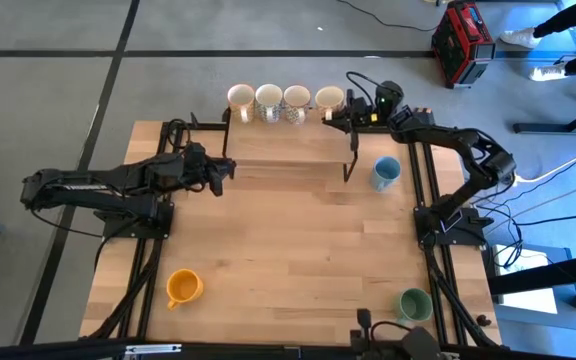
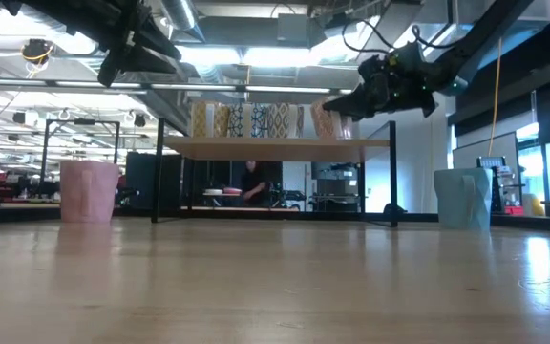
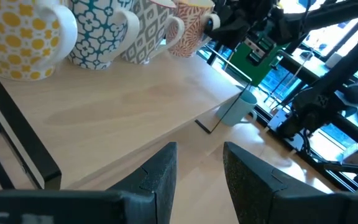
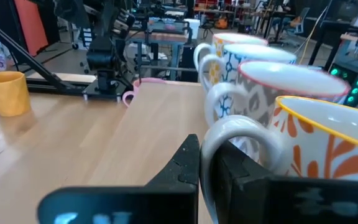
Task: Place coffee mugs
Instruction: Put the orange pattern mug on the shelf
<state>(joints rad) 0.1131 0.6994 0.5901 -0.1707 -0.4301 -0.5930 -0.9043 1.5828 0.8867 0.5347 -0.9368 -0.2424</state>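
Note:
Four white patterned mugs stand in a row on a raised wooden shelf (image 1: 288,140) at the table's far edge. My right gripper (image 1: 334,118) is shut on the rightmost one, the orange-patterned mug (image 1: 329,98), seen close in the right wrist view (image 4: 328,143). My left gripper (image 3: 197,177) is open and holds nothing, hovering by the shelf's near left corner (image 1: 226,172). On the table stand a light blue mug (image 1: 386,172), an orange mug (image 1: 182,287) and a green mug (image 1: 414,303). The pink mug (image 2: 89,191) stands below my left arm, hidden in the high view. My right gripper holds the orange-patterned mug by its side handle (image 4: 211,149), pinched between the two fingers. The fingers come about level from the shelf's right end, across the handle's loop. The mug (image 2: 327,119) leans slightly at the shelf's right end, its base at the shelf top.
The shelf stands on thin black legs (image 1: 348,165), with open space beneath it (image 2: 275,182). The three other patterned mugs (image 1: 268,100) crowd close to the left of the held one. Black frame rails run along both table sides (image 1: 423,200). A person sits in the room behind (image 2: 253,182).

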